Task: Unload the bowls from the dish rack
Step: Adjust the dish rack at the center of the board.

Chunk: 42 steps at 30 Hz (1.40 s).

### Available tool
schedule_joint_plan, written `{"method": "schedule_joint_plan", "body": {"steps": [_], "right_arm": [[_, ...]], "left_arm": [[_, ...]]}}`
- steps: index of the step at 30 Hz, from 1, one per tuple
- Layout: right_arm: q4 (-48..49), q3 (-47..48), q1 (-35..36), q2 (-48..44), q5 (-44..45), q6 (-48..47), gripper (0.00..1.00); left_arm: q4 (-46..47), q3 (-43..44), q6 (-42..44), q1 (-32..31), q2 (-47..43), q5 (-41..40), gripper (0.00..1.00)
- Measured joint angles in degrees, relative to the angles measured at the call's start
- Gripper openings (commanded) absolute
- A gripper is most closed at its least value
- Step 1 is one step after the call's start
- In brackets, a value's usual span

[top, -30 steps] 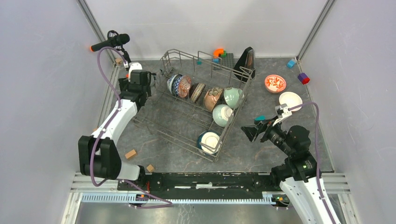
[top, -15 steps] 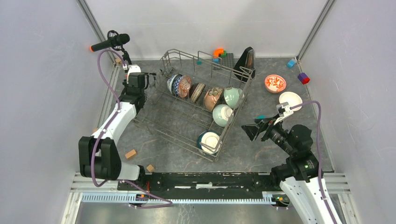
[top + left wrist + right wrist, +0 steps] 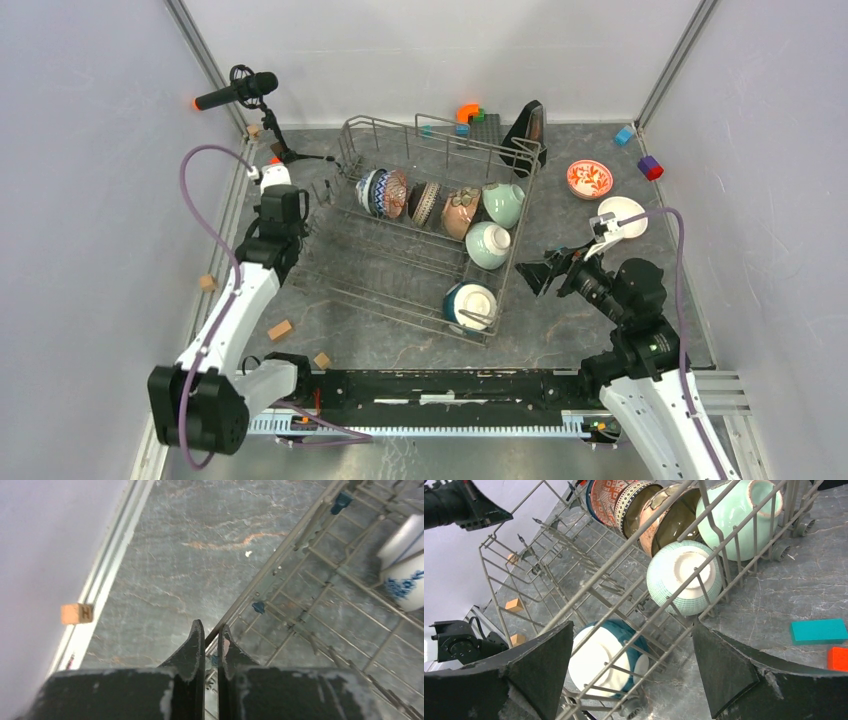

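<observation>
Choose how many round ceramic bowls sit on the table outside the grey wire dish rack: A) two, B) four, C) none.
A: only the red-floral ceramic bowl and the plain white ceramic bowl lie on the table, right of the grey wire dish rack.

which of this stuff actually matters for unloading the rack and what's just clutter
Job:
- dish rack
- bowls standing in it, such as the teal bowl and mint bowl
- red-floral bowl and white bowl, already out

Lying about:
- microphone
- purple block
- wooden blocks
- black wedge at the back
</observation>
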Motion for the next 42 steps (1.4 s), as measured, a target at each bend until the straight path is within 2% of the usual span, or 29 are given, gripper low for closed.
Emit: {"method": "schedule_joint_plan", "body": {"steps": [4,11,16,21,28,29,32,34,36,38,42], "right_arm": [[0.3,1.1,0.0,1.7,0.8,-0.1,0.95],[-0.3,2.3,-0.1,3.7,4.1,0.2,0.98],[-0.5,3.1,-0.1,6.4,5.1,1.7,0.98],[-2.3,4.7,-0.1,9.8,4.6,3.4,0.98],[-6.1,8.5,0.0,9.0,7.3,2.7,0.98],[-5.6,9.7,0.0,8.9,7.8,2.7,0.98],[-3.7,12.8,0.1,8.8,7.9,2.6,0.98],[-2.2,14.1,0.2,8.6,7.8,2.4,0.98],[-1.4,14.4,0.2,8.5,7.7,2.4,0.98],[-1.4,14.4,0.2,8.6,7.6,2.2,0.98],[-1.2,14.0,0.2,8.2,7.1,1.9,0.98]], "left_arm": [[-1.8,-2.8,-4.8,0.0,-5.9,2.0,0.02],[-5.7,-8.3,-19.6,0.1,-18.1,4.9,0.02],[-10.2,-11.1,-25.9,0.1,-22.6,8.0,0.02],[-11.6,-12.6,-28.3,0.1,-26.6,10.4,0.02],[-13.5,-13.4,-28.8,-0.1,-30.9,10.9,0.02],[-13.6,-13.3,-28.9,-0.1,-30.9,11.0,0.05],[-14.1,-13.0,-28.7,-0.1,-30.8,10.4,0.5],[-14.5,-11.6,-28.2,-0.2,-30.3,9.2,0.71],[-15.3,-8.6,-26.6,-0.6,-28.7,7.2,0.88],[-15.5,-5.2,-24.7,-0.6,-26.1,5.4,0.94],[-12.8,1.7,-20.1,-0.6,-18.1,1.5,0.94]]}}
